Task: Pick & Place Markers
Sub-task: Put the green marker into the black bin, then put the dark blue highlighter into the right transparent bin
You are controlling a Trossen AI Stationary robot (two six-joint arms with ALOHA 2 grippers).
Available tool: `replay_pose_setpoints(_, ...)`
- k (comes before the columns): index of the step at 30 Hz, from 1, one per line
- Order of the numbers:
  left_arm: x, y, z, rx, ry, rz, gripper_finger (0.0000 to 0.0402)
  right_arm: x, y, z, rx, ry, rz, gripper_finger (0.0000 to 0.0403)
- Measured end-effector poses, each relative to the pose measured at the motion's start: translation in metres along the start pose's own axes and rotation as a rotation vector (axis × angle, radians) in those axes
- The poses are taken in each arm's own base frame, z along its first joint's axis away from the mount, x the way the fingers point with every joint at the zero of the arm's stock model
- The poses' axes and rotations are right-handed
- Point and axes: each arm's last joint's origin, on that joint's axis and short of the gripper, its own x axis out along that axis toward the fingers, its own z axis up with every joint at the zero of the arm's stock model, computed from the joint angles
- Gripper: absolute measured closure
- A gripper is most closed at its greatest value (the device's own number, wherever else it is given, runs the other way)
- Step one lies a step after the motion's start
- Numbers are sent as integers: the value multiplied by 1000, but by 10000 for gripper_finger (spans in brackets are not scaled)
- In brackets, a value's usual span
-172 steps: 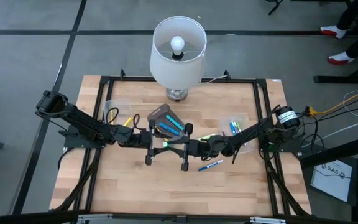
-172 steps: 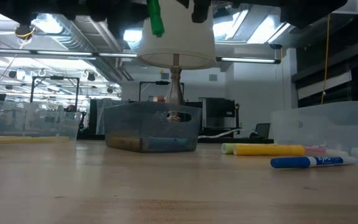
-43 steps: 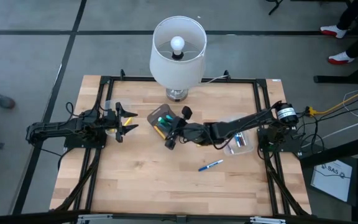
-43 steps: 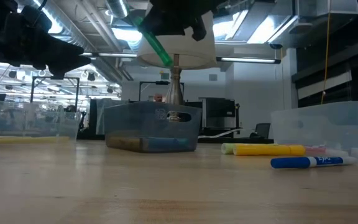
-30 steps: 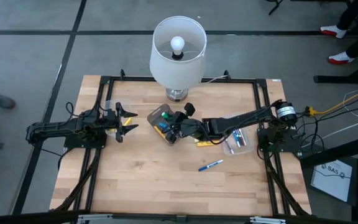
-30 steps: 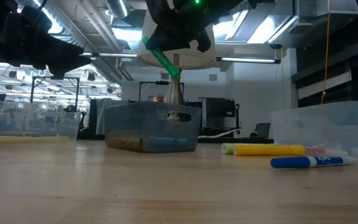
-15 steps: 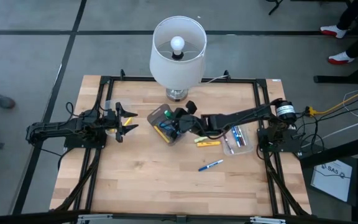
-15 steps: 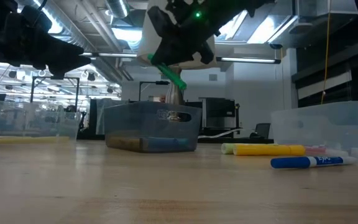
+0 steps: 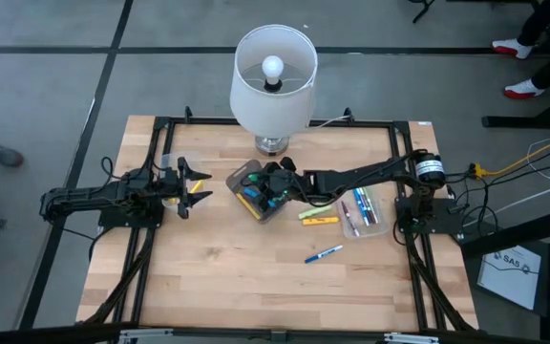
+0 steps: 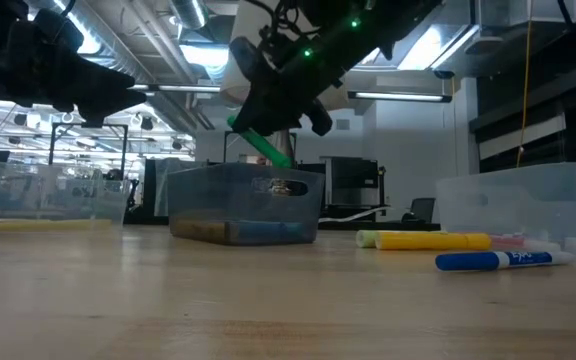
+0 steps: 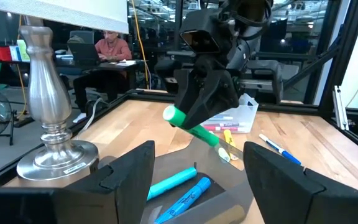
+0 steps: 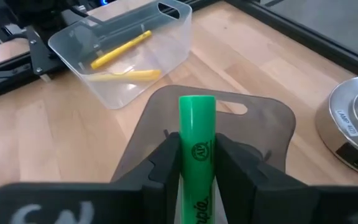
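Green highlighter marker [image 12: 196, 152] sits clamped between the two dark fingers of the right gripper [image 9: 277, 182], which holds it tilted just above a smoky grey translucent bin [image 9: 252, 190] at the centre of the high view. In the low view the green marker [image 10: 260, 144] slants down toward the bin's rim [image 10: 243, 172] without touching it. Two cyan and blue markers [image 11: 180, 189] lie inside the bin.

Right of the bin, a yellow highlighter [image 9: 319, 219] lies on the pale wooden worktop [image 9: 218, 277], and a blue-capped white marker [image 9: 323, 254] lies lower and apart. A clear plastic tray [image 9: 363, 210] at centre right holds several more markers. Another clear tray [image 12: 124, 50], at the left edge of the worktop, holds two yellow markers.

The left gripper [image 9: 187, 187] waits at the left side of the worktop with its fingers spread apart, well away from the bin. A white-shaded lamp on a silver base [image 9: 273, 76] stands at the upper centre. Beyond the worktop, a person in a pink top [image 11: 110, 46] sits at a desk in the workshop.

Compared with half a second ago, the right gripper has moved slightly leftward over the bin and the green marker hangs lower.
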Motion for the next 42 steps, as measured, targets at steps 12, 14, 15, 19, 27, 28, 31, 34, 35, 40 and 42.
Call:
replay_pose_setpoints(12, 0, 0, 0, 0, 0, 0, 160, 0, 0, 0, 13, 0, -8, 300)
replay_pose_setpoints(14, 0, 0, 0, -1, 0, 0, 160, 0, 0, 0, 13, 0, -8, 300)
replay_pose_setpoints(15, 0, 0, 0, 0, 0, 0, 161, 0, 0, 0, 13, 0, -8, 300)
replay_pose_setpoints(19, 0, 0, 0, 0, 0, 0, 161, 0, 0, 0, 16, 2, -4, 300)
replay_pose_setpoints(27, 0, 0, 0, -1, 0, 0, 162, 0, 0, -2, 13, 29, 27, 299)
replay_pose_setpoints(28, 0, 0, 0, 0, 0, 0, 162, 0, 1, -3, 10, 40, 36, 299)
replay_pose_setpoints(31, 0, 0, 0, -1, 0, 0, 161, -2, 1, -4, 4, 70, 69, 299)
replay_pose_setpoints(34, 0, 0, 0, -1, 0, 0, 160, -6, 5, -3, -2, 80, 107, 299)
replay_pose_setpoints(35, 0, 0, 0, -1, 0, 0, 161, -8, 8, -3, -10, 77, 116, 299)
replay_pose_setpoints(40, 0, 0, 0, 0, 0, 0, 162, -26, 27, -3, -115, 46, 169, 299)
replay_pose_setpoints(42, 0, 0, 0, -1, 0, 0, 162, -33, 33, -5, -148, 48, 176, 299)
